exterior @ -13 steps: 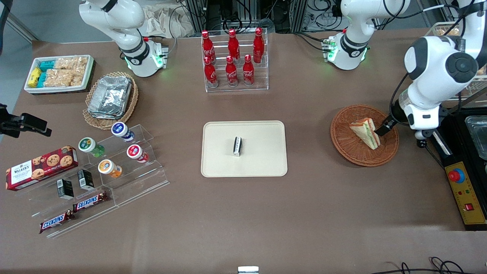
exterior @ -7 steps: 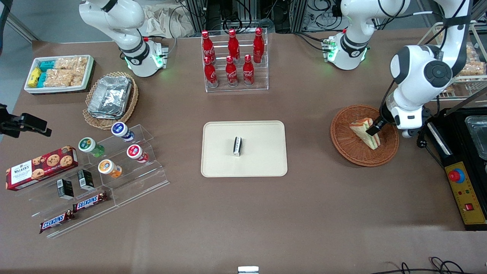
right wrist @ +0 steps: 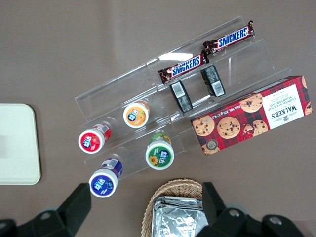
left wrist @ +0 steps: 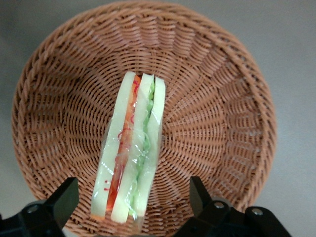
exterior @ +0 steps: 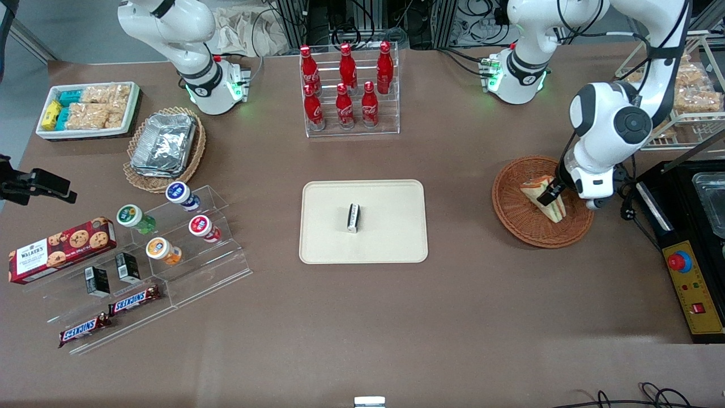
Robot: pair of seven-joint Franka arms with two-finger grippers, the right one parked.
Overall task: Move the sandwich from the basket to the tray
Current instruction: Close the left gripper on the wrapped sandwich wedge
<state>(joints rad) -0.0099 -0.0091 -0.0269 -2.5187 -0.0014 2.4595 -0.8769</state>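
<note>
The sandwich [exterior: 533,189], a pale wedge with orange-red and green filling, lies wrapped in clear film in the reddish-brown woven basket [exterior: 512,218] toward the working arm's end of the table. My gripper [exterior: 548,195] is coming down, still well above the sandwich. The left wrist view shows the gripper [left wrist: 132,195] open, with one of its black fingers [left wrist: 64,201] on each side of the sandwich [left wrist: 133,143] and a gap at both sides. The basket [left wrist: 217,103] fills that view. The beige tray [exterior: 391,241] lies flat at the table's middle.
A small black-and-white packet [exterior: 353,217] stands on the tray. A clear rack of red bottles [exterior: 346,90] is farther from the camera than the tray. A black control box [exterior: 694,289] and a wire shelf of snacks [exterior: 688,96] flank the basket at the table's end.
The arm has lowered toward the basket. My gripper moved mainly downward, with a small shift sideways. The sandwich has not moved.
</note>
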